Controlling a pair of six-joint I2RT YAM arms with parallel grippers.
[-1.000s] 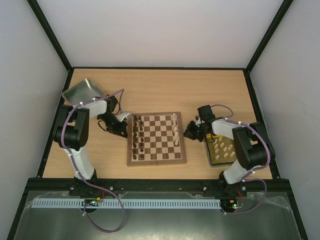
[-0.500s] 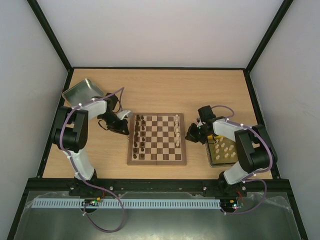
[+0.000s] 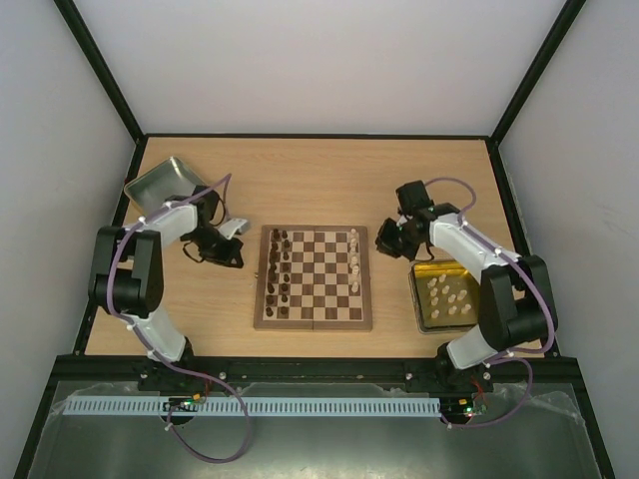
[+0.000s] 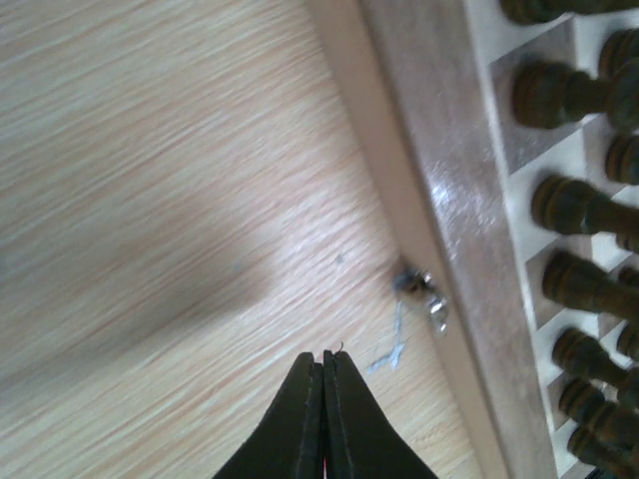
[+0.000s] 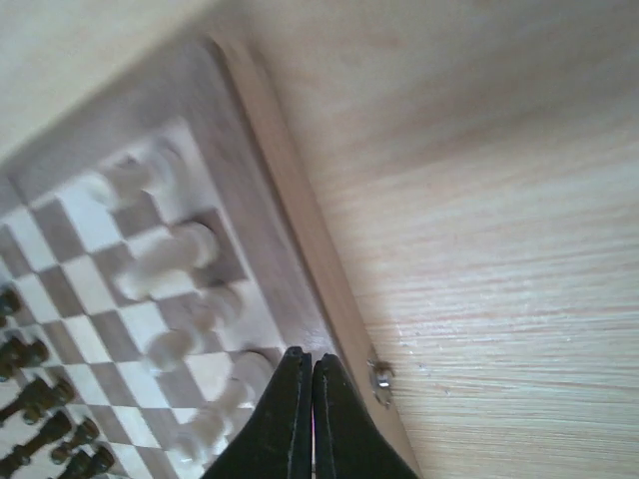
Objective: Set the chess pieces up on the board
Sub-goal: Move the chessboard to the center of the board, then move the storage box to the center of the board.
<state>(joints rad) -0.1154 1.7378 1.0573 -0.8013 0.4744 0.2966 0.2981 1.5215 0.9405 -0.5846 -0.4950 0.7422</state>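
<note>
Both arms have backed off the square wooden chessboard w/ dark and cream checks point(image 3: 313, 277) in the last sec. L gripper point(image 4: 321, 361) is clenched on nothing, over bare table point(image 3: 319, 180) just left of the board. R gripper point(image 5: 303, 361) is also clenched and empty, at the board's right edge. Dark brown chessmen point(image 3: 280, 269) fill the board's left two files. Only a few cream chessmen point(image 3: 353, 261) stand on its right side; more wait in the yellow-sided metal tray point(image 3: 417, 299) right of the board. I reckon nudging the board straight is done and the next fetch is due.

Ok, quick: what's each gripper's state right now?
Left gripper: closed, holding nothing.
Right gripper: closed, holding nothing.
</note>
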